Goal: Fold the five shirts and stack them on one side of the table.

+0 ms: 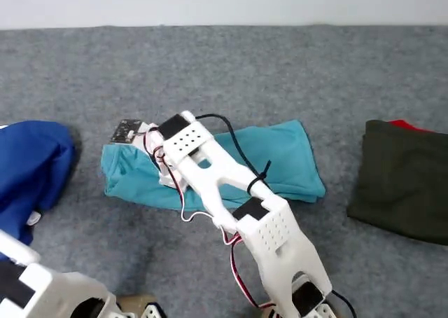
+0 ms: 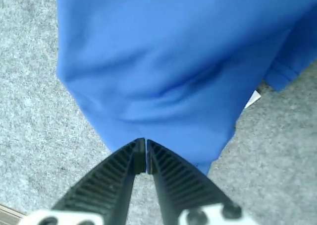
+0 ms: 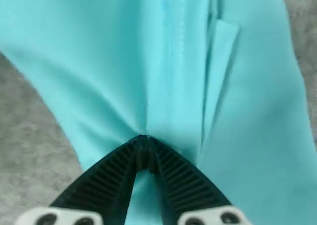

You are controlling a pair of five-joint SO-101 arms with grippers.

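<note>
While your right end effector (image 3: 142,141) pinches the teal shirt (image 1: 280,157) on the carpet (image 1: 210,66), your left end effector (image 2: 145,155) is pressed together at the blue shirt (image 2: 173,61); a dark green shirt (image 1: 402,181) covers a red shirt (image 1: 406,126).

Right arm (image 1: 238,206) is showing white printed shells, with dot-grid holes on two blocks. Black servo bodies are peeking out between the shells. A black cable (image 1: 234,144) is looping along its 1 o'clock side under a black zip tie (image 1: 260,176), and red and white wires (image 1: 183,204) are trailing at 7 o'clock. A small circuit board (image 1: 127,130) is sitting at its 10 o'clock end. Left arm (image 1: 42,290) is showing the same white and black. Left gripper (image 2: 146,158) and right gripper (image 3: 142,145) are wearing black ribbed fingers (image 2: 111,178) on white bases with dark screws (image 3: 47,218).
</note>
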